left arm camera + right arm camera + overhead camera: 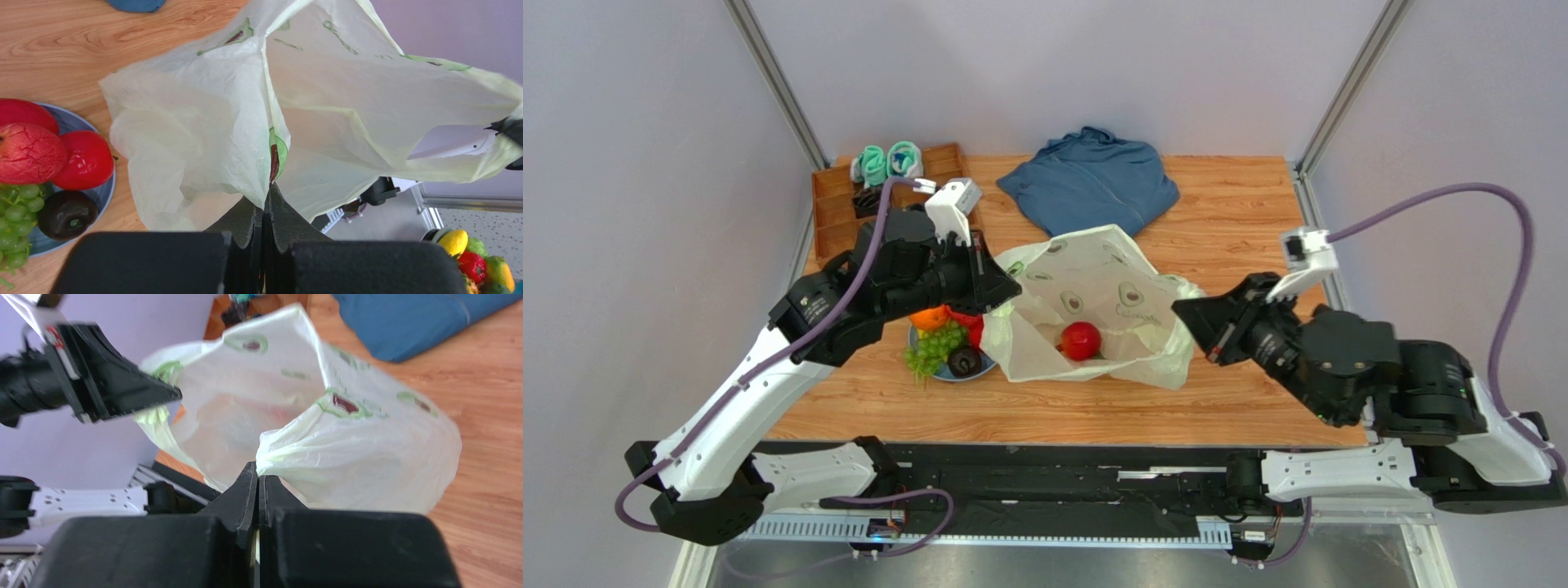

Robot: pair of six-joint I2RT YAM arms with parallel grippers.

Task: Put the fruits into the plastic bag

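Note:
The pale-green plastic bag (1112, 288) stands in the middle of the table, mouth held wide between both grippers. My left gripper (1011, 290) is shut on its left rim; the film (202, 122) is pinched at the tips (268, 191). My right gripper (1181, 315) is shut on the right rim (368, 441), the tips (258, 468) squeezing a fold. One red fruit (1081, 339) lies inside the bag. On a blue plate (80, 122) left of the bag lie three red fruits (30, 153), green grapes (15, 202), a dark avocado (64, 214) and an orange (929, 317).
A folded blue garment (1090, 181) lies behind the bag. At the back left, a wooden tray (836, 208) holds rolled teal socks (887, 163). The plate (936, 371) sits close under my left arm, near the table's front edge.

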